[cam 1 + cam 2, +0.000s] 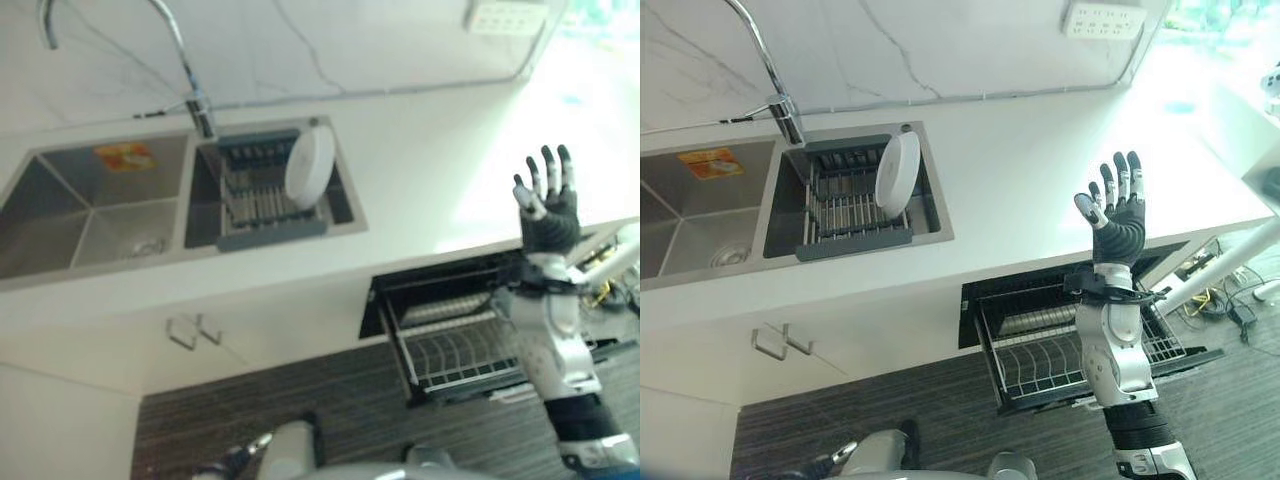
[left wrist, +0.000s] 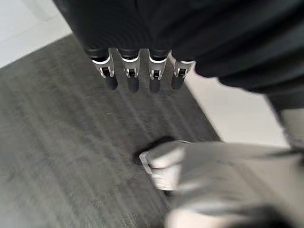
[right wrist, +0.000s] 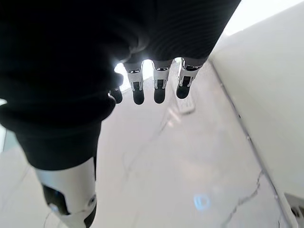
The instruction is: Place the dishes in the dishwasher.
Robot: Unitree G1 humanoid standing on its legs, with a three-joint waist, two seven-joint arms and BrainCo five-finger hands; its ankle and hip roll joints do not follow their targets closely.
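A white plate (image 1: 897, 173) stands on edge in the drying rack (image 1: 845, 205) set in the right basin of the sink. Below the counter the dishwasher (image 1: 990, 315) is open, its wire rack (image 1: 1040, 360) pulled out over the floor. My right hand (image 1: 1117, 215) is raised above the counter's front edge, over the dishwasher, fingers (image 3: 159, 88) straight and spread, holding nothing. My left hand hangs low over the dark floor, its fingers (image 2: 130, 78) straight and empty.
The left basin (image 1: 700, 215) of the sink has a drain and an orange sticker. A tall tap (image 1: 775, 90) rises behind the sink. The white counter (image 1: 1040, 160) stretches right of the sink. A cabinet handle (image 1: 780, 343) sits below the sink.
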